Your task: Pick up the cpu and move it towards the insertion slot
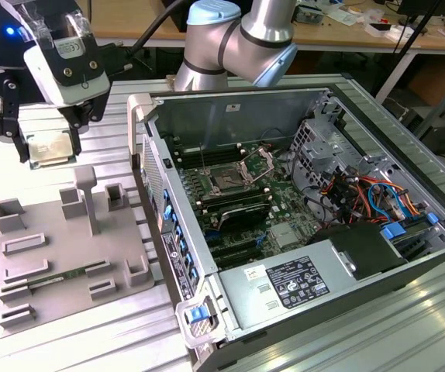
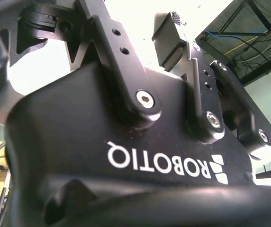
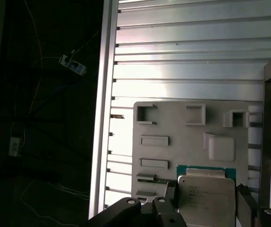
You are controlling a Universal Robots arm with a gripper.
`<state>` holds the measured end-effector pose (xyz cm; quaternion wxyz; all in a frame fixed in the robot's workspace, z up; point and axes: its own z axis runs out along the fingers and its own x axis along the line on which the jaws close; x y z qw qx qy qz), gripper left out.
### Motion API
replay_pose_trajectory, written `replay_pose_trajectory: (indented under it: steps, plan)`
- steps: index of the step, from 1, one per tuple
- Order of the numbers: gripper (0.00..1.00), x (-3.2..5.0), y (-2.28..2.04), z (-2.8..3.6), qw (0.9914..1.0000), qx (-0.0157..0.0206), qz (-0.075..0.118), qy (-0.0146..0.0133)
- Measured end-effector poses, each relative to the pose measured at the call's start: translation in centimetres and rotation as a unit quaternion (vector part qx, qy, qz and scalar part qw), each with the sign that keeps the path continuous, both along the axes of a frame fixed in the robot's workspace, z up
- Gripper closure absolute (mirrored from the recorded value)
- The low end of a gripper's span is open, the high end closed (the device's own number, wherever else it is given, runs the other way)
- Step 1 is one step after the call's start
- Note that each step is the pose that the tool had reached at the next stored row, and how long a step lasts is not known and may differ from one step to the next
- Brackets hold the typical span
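Alu table (image 1: pixel 408 325) w/ grey tray (image 1: pixel 56 244) & open PC case (image 1: pixel 230 116)

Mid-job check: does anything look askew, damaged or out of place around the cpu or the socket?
Nothing stands out. The cpu sits square in the pincer, which is shut on its edges, near the grey fixture tray. The insertion slot in the open case looks intact, its retention frame raised.

Tool (image 1: pixel 51 144) holding the cpu (image 1: pixel 52 151) in open air over the grey tray (image 1: pixel 52 248) near the counter (image 1: pixel 377 333) edge, tall posts (image 1: pixel 85 194) poking up under it, the case wall (image 1: pixel 150 167) standing between it and the insertion slot (image 1: pixel 228 180), open room right above the slot, wires (image 1: pixel 362 194) crowding beyond it
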<state>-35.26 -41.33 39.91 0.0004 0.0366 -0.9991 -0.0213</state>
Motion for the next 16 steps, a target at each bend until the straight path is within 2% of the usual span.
replay_pose_trajectory:
  steps: [16]
  plan:
    - [0.45,1.27,0.0,0.0,1.0,0.0,0.0,0.0]
